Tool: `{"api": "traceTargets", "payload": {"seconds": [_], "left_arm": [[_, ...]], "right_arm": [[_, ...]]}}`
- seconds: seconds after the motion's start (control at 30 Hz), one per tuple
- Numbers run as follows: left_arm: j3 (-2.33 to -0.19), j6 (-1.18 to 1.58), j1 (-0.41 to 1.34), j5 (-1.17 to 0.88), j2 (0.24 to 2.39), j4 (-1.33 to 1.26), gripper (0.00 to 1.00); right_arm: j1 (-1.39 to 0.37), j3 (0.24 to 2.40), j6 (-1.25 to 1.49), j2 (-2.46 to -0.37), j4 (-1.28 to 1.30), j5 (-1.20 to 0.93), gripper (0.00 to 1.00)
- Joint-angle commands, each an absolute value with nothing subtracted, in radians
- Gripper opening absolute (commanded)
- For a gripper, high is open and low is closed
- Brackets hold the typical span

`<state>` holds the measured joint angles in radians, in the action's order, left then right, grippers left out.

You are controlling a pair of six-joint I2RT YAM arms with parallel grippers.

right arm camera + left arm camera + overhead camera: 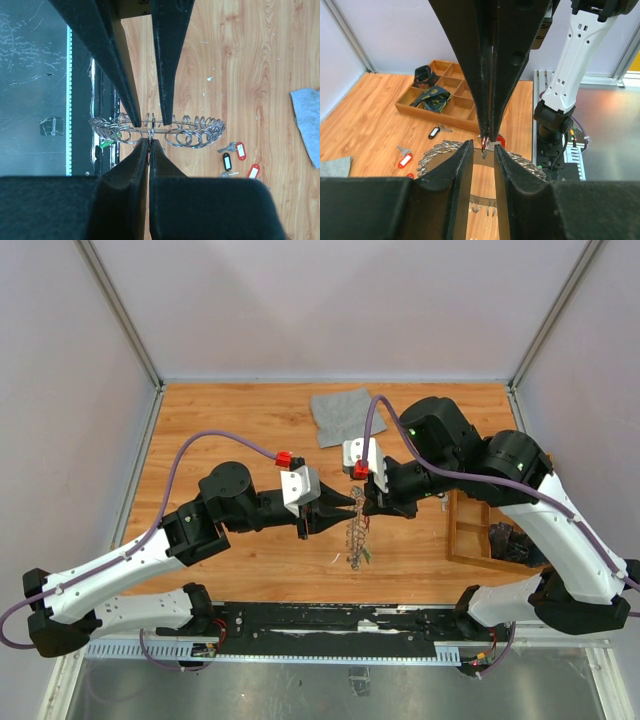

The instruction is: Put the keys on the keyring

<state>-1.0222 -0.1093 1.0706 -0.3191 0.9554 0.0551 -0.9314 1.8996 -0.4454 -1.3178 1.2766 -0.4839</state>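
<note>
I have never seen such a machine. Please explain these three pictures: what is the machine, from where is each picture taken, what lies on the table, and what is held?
These are two robot arms, each ending in a two-finger gripper. One picture looks down from above; the other two come from cameras on the wrists, each showing its own black fingers at the bottom. On the table lie loose keys with coloured tags, a grey cloth and a wooden tray. The right gripper is shut on the keyring and holds it above the table. The left gripper is open, its fingers on either side of the ring's rim.
</note>
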Motion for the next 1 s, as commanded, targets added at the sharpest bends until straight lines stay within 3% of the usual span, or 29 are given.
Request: {"api": "traceTargets", "payload": {"seconds": [0.0,0.33,0.8,0.97], "left_arm": [[-1.052,-0.119,1.080,-0.341,0.956,0.041,0.29],[-1.055,-0.123,1.080,-0.336,0.962,0.042,0.26],[-1.065,-0.123,1.081,-0.329,0.965,0.050,0.01],[-1.064,-0.115,1.080,-0.314,0.963,0.051,0.01]], "right_arm": [[-0.954,1.923,-0.425,-1.311,1.234,-0.467,0.01],[-0.964,1.910,-0.413,-1.310,1.207,-0.486,0.01],[-0.972,1.902,-0.418,-1.316,1.210,-0.476,0.01],[-0.974,1.896,-0.415,-1.309,1.193,-0.474,0.05]]}}
